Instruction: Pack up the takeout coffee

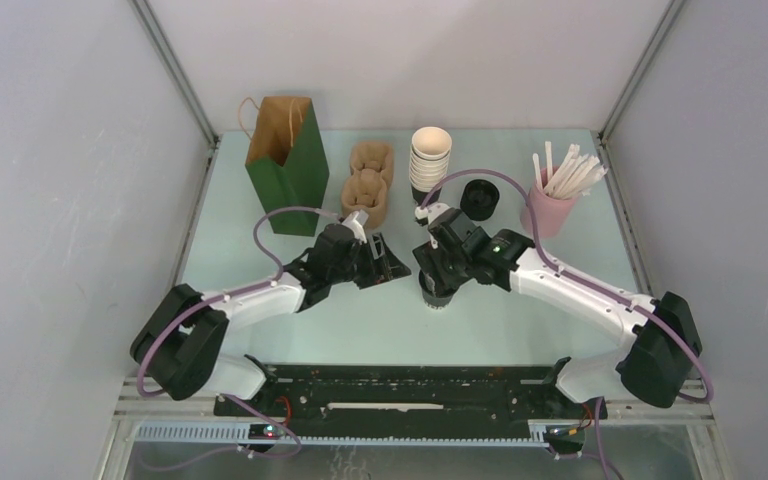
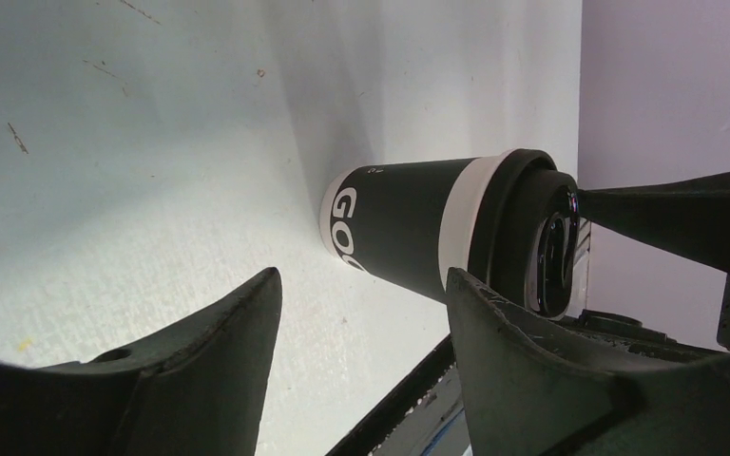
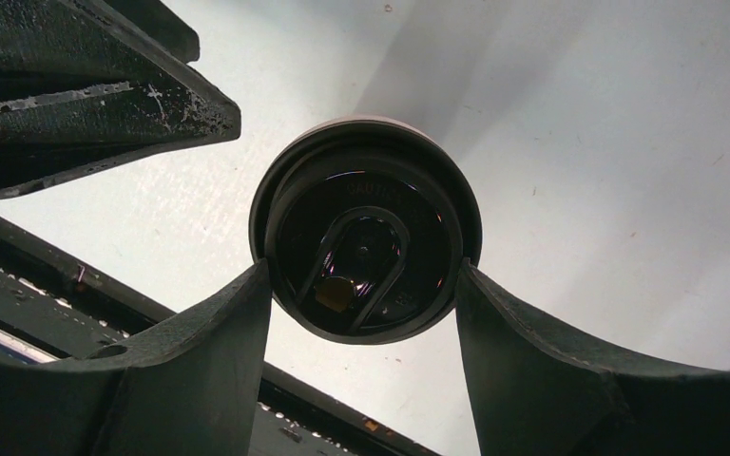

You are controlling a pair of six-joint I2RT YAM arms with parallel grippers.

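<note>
The takeout coffee (image 1: 437, 296), a dark paper cup with a black lid, stands upright on the table mid-front. My right gripper (image 1: 440, 265) comes down on it from above. In the right wrist view both fingertips touch opposite sides of the lid (image 3: 366, 237), so that gripper (image 3: 363, 265) is shut on the cup. In the left wrist view the coffee (image 2: 409, 233) lies just beyond my left gripper (image 2: 361, 273), which is open with only bare table between its fingers. From above, the left gripper (image 1: 390, 262) sits just left of the cup. The green bag (image 1: 290, 175) stands open at the back left.
Brown pulp cup carriers (image 1: 368, 180) sit right of the bag. Further right along the back are a stack of white-rimmed cups (image 1: 430, 160), a squat stack of black lids (image 1: 479, 198) and a pink holder of stirrers (image 1: 552, 205). The table's front edge rail (image 1: 410, 385) is in front of the cup.
</note>
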